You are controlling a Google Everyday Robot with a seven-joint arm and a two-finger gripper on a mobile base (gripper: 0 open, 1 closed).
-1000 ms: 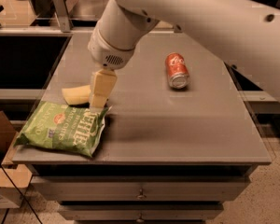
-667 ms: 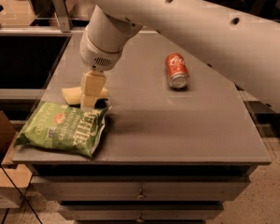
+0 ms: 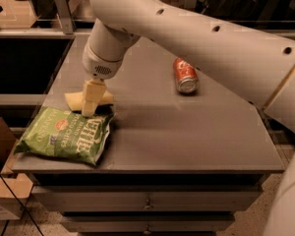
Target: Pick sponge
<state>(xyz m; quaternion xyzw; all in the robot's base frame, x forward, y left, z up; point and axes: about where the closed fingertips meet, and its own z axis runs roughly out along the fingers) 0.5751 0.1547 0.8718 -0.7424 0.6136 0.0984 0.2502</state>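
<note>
The sponge (image 3: pixel 74 100) is a pale yellow foam block lying flat on the grey table (image 3: pixel 187 132), near its left side, just behind the green chip bag. My gripper (image 3: pixel 90 107) hangs from the big white arm and points down at a slant over the middle of the sponge, at or very close to its top. It hides the sponge's centre, and parts of the sponge stick out on the left and right of it. Its tip reaches the bag's upper edge.
A green crinkly chip bag (image 3: pixel 64 135) lies at the table's front left corner, touching the sponge's near side. A red soda can (image 3: pixel 185 75) lies on its side at the middle right. Drawers run below the front edge.
The arm has swung left and the gripper has moved from the sponge's right end to over its middle. The sponge, bag and can have not moved.
</note>
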